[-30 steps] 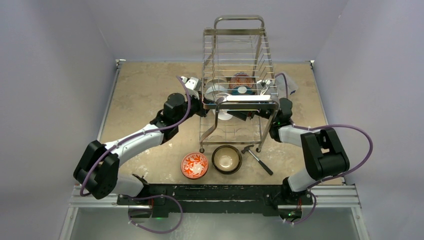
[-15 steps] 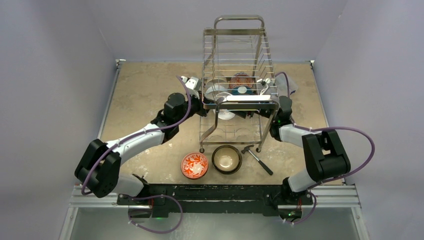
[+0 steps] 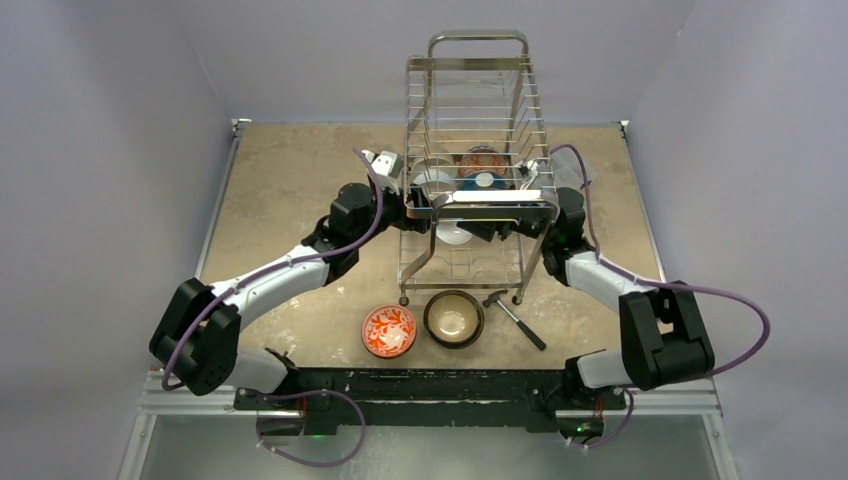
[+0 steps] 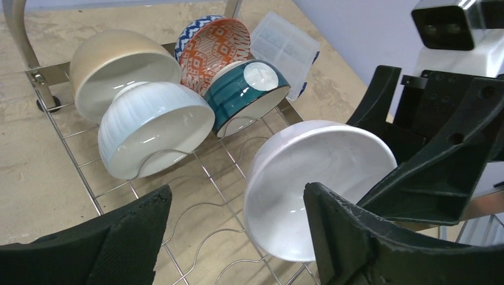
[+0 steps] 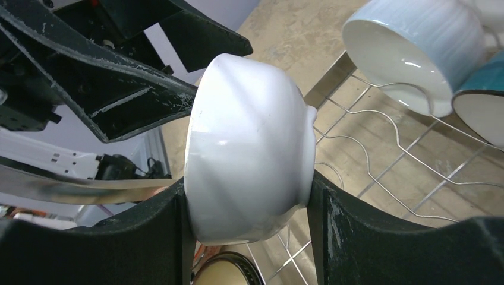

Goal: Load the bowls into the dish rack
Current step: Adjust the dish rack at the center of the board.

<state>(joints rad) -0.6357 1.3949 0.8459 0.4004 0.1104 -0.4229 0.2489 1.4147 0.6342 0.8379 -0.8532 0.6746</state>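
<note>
A plain white bowl (image 5: 249, 154) hangs on its side inside the lower tier of the dish rack (image 3: 480, 198), just above the wire floor (image 4: 202, 172). My right gripper (image 5: 246, 228) is shut on it, one finger at its rim and one at its foot. My left gripper (image 4: 238, 237) stands open in front of the same white bowl (image 4: 315, 184), its fingers apart and holding nothing. Several bowls lean at the rack's far end: beige (image 4: 119, 65), ribbed white (image 4: 154, 127), teal (image 4: 246, 92) and orange-patterned (image 4: 217, 50). A red-and-white bowl (image 3: 388, 331) and a dark brown bowl (image 3: 454, 318) sit on the table.
A clear plastic box (image 4: 285, 47) lies behind the rack at the right. A small hammer-like tool (image 3: 515, 315) rests by the rack's front right leg. Both arms reach into the rack from opposite sides, close together under its front handle.
My left gripper has opened and let go of the white bowl. The right gripper closed on the bowl and now holds it alone; its elbow swung out to the right.
</note>
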